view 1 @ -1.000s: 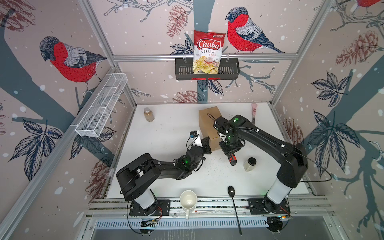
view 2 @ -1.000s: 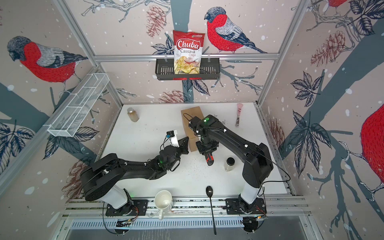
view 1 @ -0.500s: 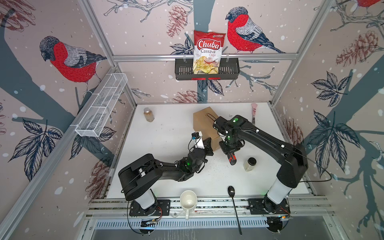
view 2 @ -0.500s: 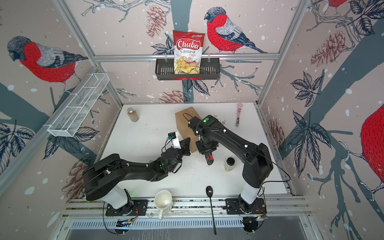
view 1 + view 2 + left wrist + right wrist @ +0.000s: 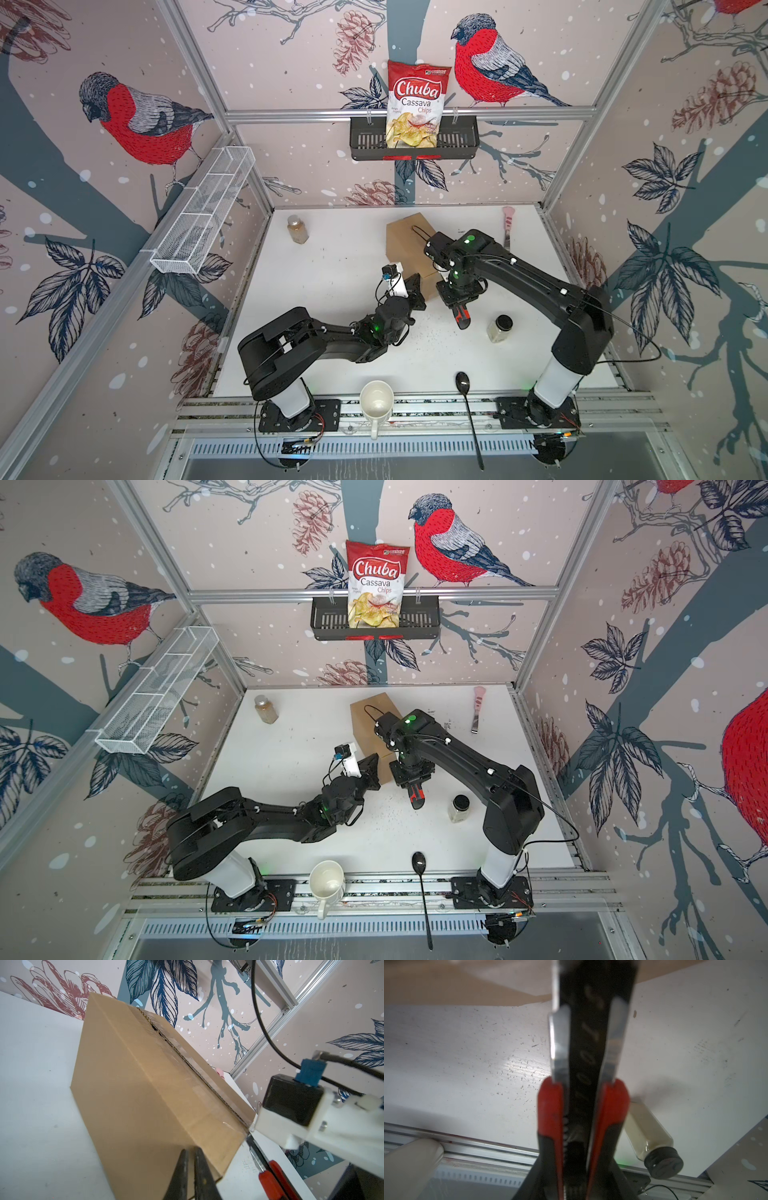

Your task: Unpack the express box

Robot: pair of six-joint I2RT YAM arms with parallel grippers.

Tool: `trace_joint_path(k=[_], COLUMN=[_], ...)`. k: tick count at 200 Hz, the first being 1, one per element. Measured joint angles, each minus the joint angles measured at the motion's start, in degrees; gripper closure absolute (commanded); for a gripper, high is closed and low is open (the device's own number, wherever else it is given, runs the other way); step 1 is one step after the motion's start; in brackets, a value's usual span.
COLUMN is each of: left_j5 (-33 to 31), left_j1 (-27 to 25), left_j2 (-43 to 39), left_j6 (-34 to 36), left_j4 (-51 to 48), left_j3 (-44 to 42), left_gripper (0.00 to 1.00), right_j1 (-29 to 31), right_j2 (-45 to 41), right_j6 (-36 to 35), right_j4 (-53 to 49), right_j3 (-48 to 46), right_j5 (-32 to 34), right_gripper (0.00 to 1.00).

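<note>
Box (image 5: 409,245) sits taped shut on the worktop (image 5: 332,257). Right claw (image 5: 457,299) is clenched on the knife (image 5: 462,319), blade at the near corner; left claw (image 5: 415,284) is pinched shut, empty, at the side. The danger: the box skids under the blade, or the cut dives into the contents.

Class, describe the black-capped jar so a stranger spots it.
On the white table, near the right arm, a jar stands beside the red knife. Its black cap and pale contents separate it from the brown jar at the back.
</note>
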Motion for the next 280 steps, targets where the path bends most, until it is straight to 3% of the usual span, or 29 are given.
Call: trace_joint_path(k=[65,280], left_j5=[-1.2,-3.3], left_j1=[0.0,-0.9], left_j2=[-1.8,2.1], left_j6=[0.7,0.0], left_j4=[1.9,4.0], left_j3=[-2.8,0.0], left_gripper=[0.88,0.89], right_j1=[-0.1,1.0], right_j2=[0.1,1.7], right_j6=[-0.9,1.0], right_j4=[0.9,-1.0], right_j3=[-0.4,2.1], right_j5=[-3.6,0.0], right_gripper=[1.0,1.0])
